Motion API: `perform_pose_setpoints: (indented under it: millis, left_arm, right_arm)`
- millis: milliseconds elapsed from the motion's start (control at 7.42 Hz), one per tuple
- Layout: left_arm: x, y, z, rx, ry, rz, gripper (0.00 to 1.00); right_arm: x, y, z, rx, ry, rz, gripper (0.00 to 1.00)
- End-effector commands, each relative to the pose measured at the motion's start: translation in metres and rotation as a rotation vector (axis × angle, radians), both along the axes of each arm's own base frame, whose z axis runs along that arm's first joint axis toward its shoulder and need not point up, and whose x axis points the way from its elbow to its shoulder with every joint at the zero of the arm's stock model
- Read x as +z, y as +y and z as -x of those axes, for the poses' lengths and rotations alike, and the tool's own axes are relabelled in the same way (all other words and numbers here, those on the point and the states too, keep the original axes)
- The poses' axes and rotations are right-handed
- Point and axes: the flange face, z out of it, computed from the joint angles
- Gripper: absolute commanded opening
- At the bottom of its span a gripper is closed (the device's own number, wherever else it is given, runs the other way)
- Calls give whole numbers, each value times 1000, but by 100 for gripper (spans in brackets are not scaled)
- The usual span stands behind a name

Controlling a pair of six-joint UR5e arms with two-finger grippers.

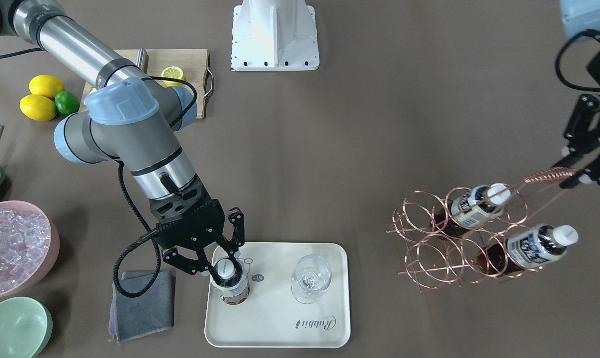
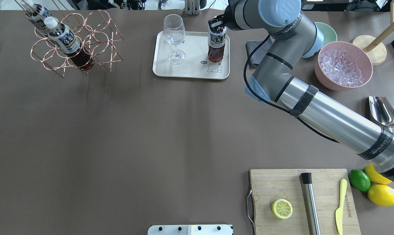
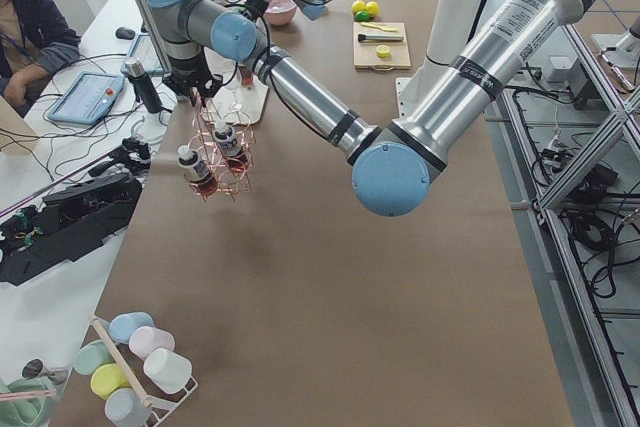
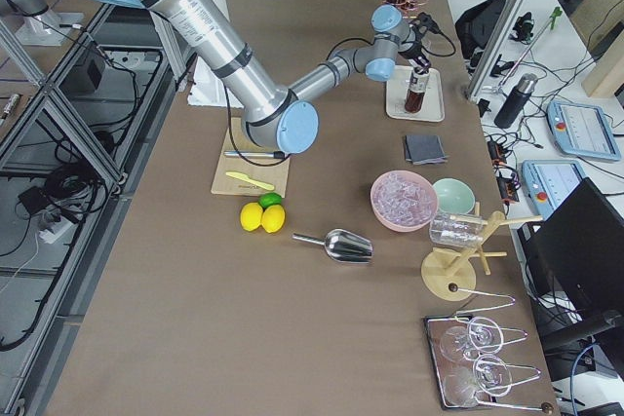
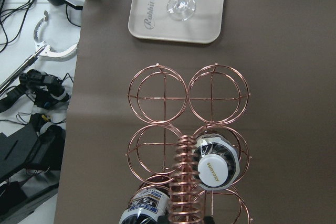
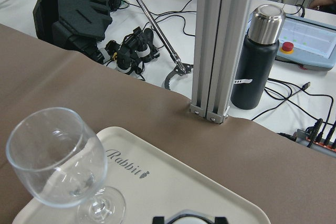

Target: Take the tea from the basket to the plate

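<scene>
Right fingers [image 1: 204, 269] are clamped on the top of the tea bottle [image 1: 233, 289]. It stands straight up on the plate [image 1: 280, 318], at the end near the bear drawing [image 2: 214, 68], right under them. I think they just need to let go and lift. Left fingers [image 1: 573, 182] pinch the basket [image 1: 551, 175] handle at the far left corner of the counter [image 2: 151, 130].
</scene>
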Motion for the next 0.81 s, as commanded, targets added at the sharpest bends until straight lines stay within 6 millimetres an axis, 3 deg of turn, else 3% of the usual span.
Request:
perform_pose_setpoints:
  millis: [0, 135, 404, 674]
  left_arm:
    - [78, -40, 61, -7, -19, 36, 0]
    - [107, -51, 76, -15, -22, 36, 0]
    - [149, -61, 91, 4, -40, 36, 0]
    - [184, -71, 93, 11, -45, 15, 0]
  right_arm:
    - [-1, 5, 6, -11, -3, -2, 35]
    - [-2, 8, 8, -16, -6, -6, 99]
    - [0, 9, 8, -16, -13, -14, 100]
    - [2, 8, 7, -14, -11, -12, 100]
